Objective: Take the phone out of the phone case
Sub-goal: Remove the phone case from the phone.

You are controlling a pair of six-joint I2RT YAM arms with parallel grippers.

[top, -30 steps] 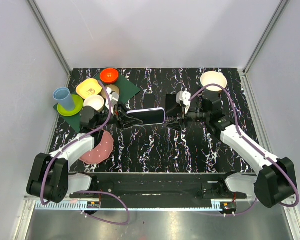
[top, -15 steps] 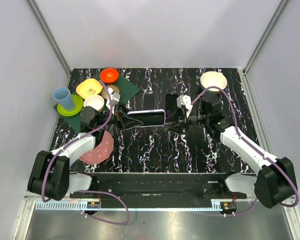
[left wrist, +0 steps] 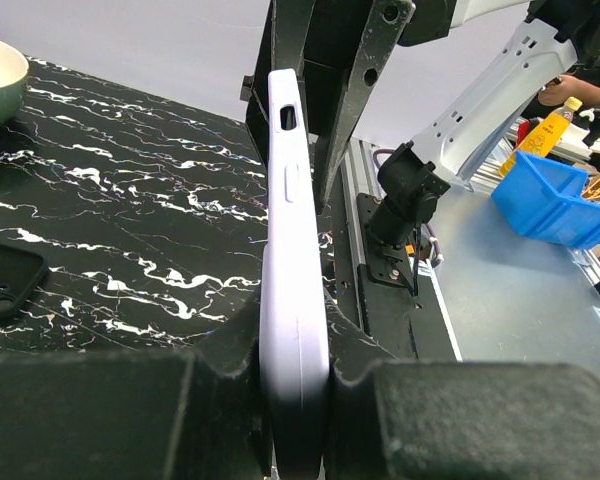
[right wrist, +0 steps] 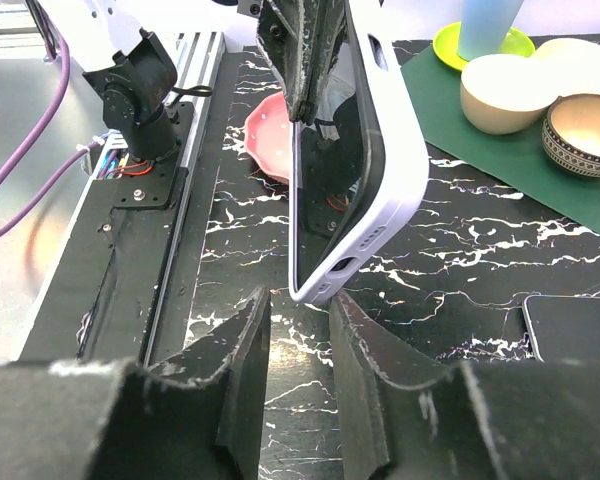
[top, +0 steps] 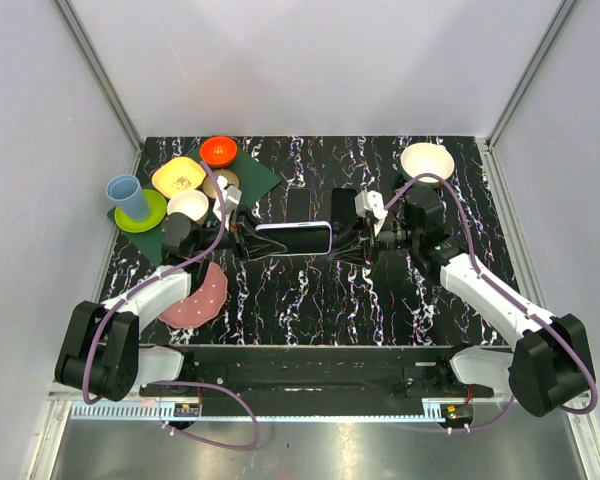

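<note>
You have the phone (right wrist: 330, 170) in its lilac case (right wrist: 395, 160) on edge over the middle of the black marbled table (top: 310, 300), the left gripper (top: 242, 238) clamped on its 9 o'clock end, the right gripper (top: 352, 243) narrowly parted at its 3 o'clock end with the grip unclear, and pale walls (top: 310, 70) all round.

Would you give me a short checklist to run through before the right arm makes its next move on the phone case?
1. Left fingers clamped on one end of the case: ok.
2. Case held on its edge, clear of the table: ok.
3. Free end of the case lined up between the right fingers: ok.
4. Right fingers gripping that end: not ok, a gap shows on one side.
5. Phone loosened from the case: not ok, it sits flush.
</note>
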